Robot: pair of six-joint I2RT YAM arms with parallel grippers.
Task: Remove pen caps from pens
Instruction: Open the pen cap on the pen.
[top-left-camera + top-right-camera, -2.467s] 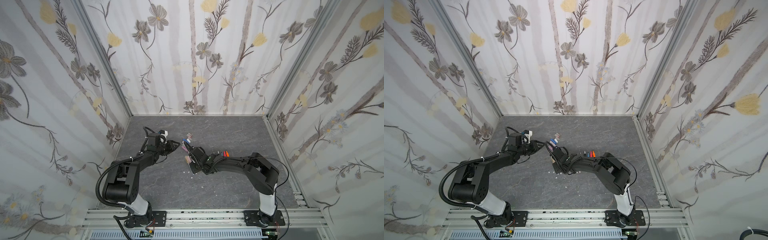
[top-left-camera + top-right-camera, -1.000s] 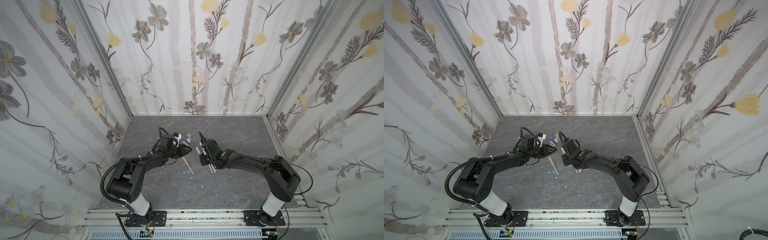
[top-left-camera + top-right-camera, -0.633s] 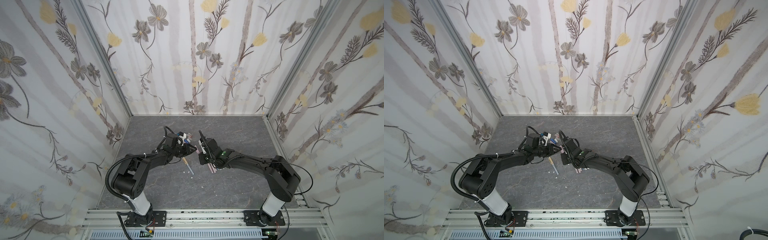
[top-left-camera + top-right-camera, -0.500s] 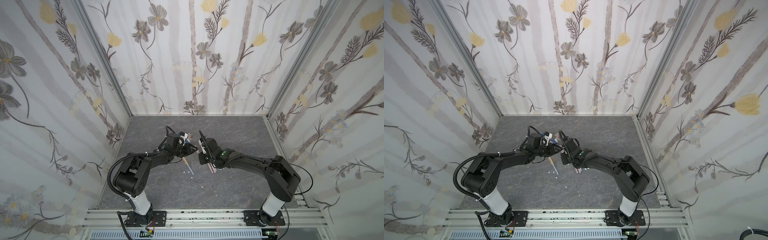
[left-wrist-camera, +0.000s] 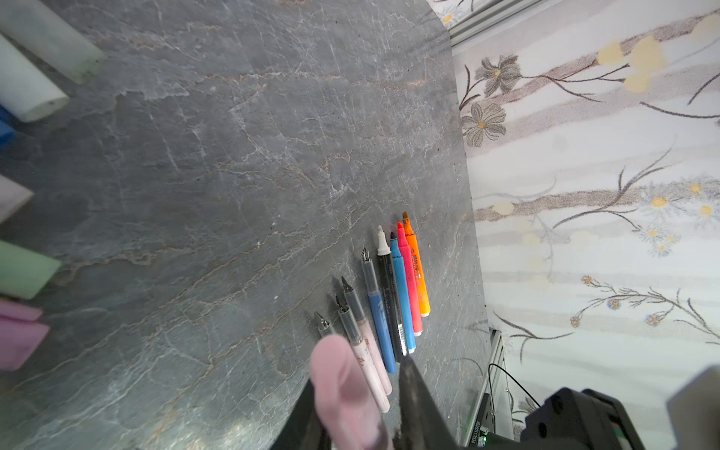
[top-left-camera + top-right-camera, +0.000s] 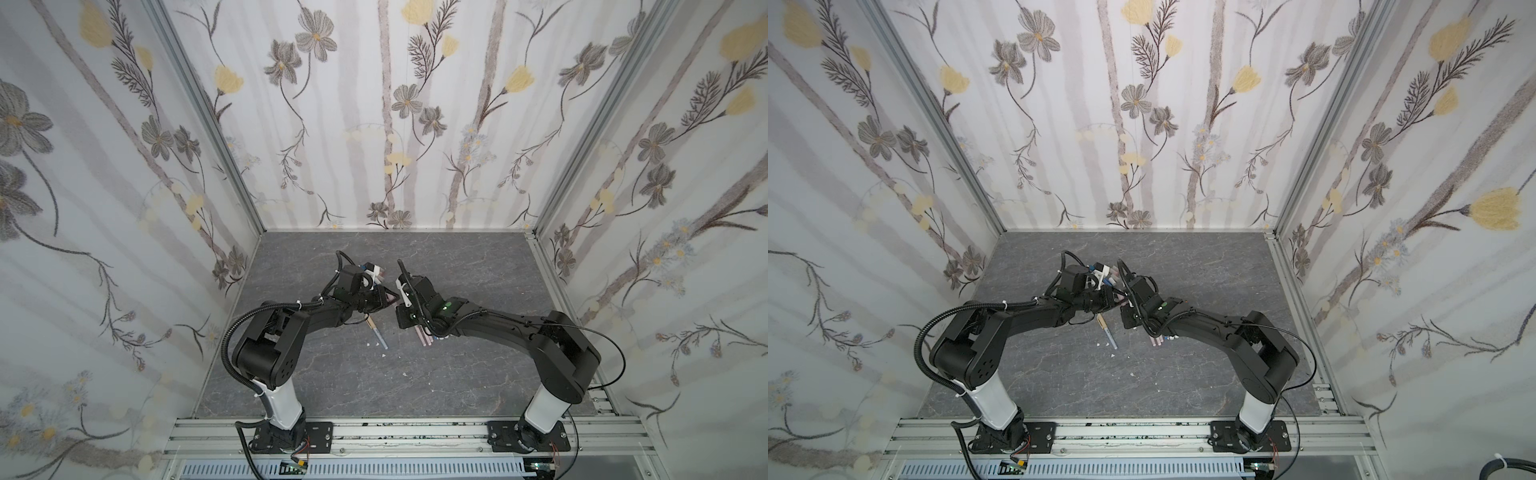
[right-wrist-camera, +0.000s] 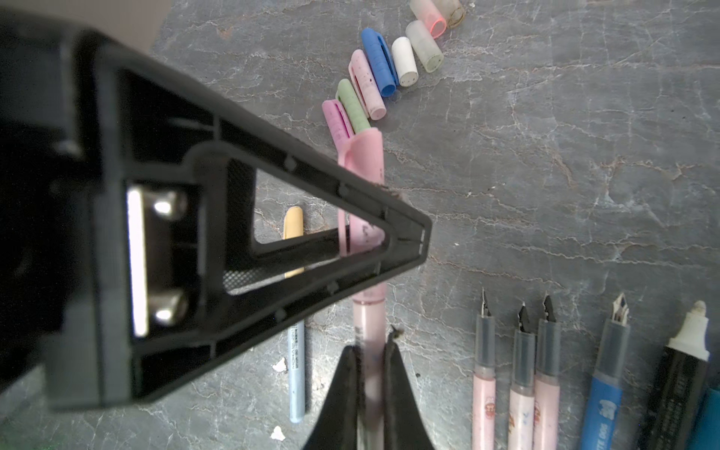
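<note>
The right jaws pinch the pink pen (image 7: pixel 368 315) by its barrel. Its cap (image 7: pixel 360 163) sits on the pen's far end, straddled crosswise by the left jaws; I cannot tell whether they grip.

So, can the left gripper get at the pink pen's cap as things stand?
Likely yes: the cap sits between the left gripper's jaws, nothing in between, while the right gripper holds the pen.

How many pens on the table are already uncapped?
8, in one row on the table: three pale pink pens, then blue, black, light blue, red, orange. A pink cap covers part of one; others may be hidden.
</note>
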